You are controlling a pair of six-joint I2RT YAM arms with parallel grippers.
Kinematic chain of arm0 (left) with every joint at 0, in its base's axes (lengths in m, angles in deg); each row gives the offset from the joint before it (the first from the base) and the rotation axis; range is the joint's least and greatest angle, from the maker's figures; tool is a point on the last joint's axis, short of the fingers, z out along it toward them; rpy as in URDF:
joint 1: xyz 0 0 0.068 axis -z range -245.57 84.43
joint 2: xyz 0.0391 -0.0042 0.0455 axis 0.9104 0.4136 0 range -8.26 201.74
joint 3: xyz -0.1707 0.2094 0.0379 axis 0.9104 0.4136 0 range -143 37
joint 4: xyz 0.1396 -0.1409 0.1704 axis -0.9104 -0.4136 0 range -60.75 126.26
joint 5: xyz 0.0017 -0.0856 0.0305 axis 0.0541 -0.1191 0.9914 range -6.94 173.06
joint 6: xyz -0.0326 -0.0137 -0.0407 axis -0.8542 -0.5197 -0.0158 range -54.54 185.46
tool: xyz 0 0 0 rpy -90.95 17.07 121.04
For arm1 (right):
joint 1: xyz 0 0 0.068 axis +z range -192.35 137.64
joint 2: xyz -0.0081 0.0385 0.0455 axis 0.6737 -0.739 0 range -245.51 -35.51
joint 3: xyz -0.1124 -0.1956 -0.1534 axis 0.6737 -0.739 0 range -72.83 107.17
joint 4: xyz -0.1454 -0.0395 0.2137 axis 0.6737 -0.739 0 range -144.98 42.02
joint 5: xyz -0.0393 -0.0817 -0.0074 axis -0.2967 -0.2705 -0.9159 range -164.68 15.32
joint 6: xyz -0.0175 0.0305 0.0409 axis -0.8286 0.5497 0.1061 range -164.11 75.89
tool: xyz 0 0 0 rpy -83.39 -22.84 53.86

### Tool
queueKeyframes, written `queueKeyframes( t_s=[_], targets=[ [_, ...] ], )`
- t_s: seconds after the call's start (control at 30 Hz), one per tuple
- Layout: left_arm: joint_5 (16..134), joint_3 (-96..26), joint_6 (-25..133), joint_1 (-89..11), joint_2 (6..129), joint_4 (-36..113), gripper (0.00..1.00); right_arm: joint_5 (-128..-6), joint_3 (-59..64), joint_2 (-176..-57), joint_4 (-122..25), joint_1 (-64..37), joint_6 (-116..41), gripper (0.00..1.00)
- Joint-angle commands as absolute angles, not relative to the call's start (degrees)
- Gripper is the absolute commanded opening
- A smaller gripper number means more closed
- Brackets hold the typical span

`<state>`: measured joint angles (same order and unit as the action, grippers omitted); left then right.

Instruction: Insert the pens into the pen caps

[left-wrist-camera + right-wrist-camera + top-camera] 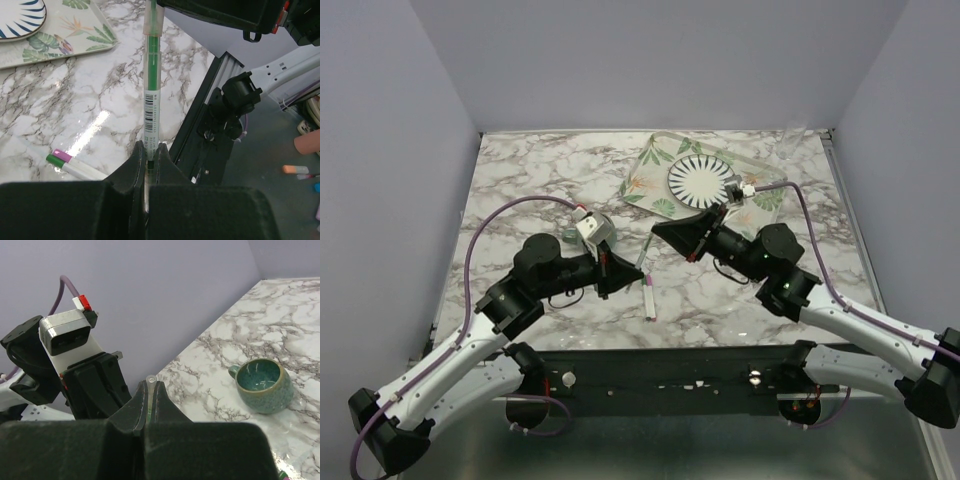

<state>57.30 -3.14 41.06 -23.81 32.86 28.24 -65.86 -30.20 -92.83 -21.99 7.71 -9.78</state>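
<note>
The gripper [150, 152] is clamped on a green-cored pen [151, 95] running up mid-frame. A purple-tipped pen [82, 170] lies on the marble surface [75, 100], lower left

1. The top view looked down from high above the near edge, covering the whole table [520, 190]
2. The left wrist view sat close behind the left pincer [151, 148], facing along the pen [151, 100] toward the right arm [240, 95]
3. The right wrist view sat close behind the right pincer [150, 388], facing the left arm [30, 360]
4. All three shared the marble table top
</note>
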Motion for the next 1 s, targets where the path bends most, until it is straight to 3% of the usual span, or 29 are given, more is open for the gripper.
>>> queueKeyframes(
  t_s=[0.0, 0.97],
  targets=[
    [63.19, -3.08, 40.94, -24.26, 31.90, 33.09, 0.00, -62.46, -34.60, -94.22, -22.58, 10.46, -7.28, 0.01],
    [75.93, -13.27, 44.19, -24.26, 41.22, 34.76, 0.00, -69.84, -38.03, -99.06, -29.61, 21.19, -6.49, 0.01]
  ],
)
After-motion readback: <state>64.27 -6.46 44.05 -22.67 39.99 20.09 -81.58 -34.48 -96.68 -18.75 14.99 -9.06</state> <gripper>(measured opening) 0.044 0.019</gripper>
